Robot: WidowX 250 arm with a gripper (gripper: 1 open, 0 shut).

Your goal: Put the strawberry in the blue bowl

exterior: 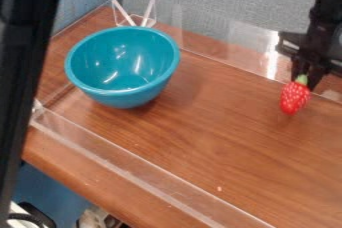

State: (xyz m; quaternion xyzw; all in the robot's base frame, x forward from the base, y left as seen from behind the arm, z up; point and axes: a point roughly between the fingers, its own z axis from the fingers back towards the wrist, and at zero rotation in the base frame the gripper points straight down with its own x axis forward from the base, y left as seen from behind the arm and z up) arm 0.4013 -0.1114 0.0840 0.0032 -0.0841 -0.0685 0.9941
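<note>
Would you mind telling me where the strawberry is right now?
The strawberry hangs at the right edge of the camera view, pinched by its top in the tool, far right of the blue bowl.

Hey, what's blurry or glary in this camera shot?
Camera view: a dark out-of-focus bar blocks the left edge; the blue bowl shows glossy highlights inside; glare streaks the clear sheet behind; the strawberry and gripper look slightly soft.

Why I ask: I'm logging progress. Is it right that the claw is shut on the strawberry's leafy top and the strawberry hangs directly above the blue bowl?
Not quite. The camera view shows the claw shut on the leafy top of the strawberry, but the strawberry hangs over the bare wooden table, well to the right of the blue bowl, not above it.
</note>
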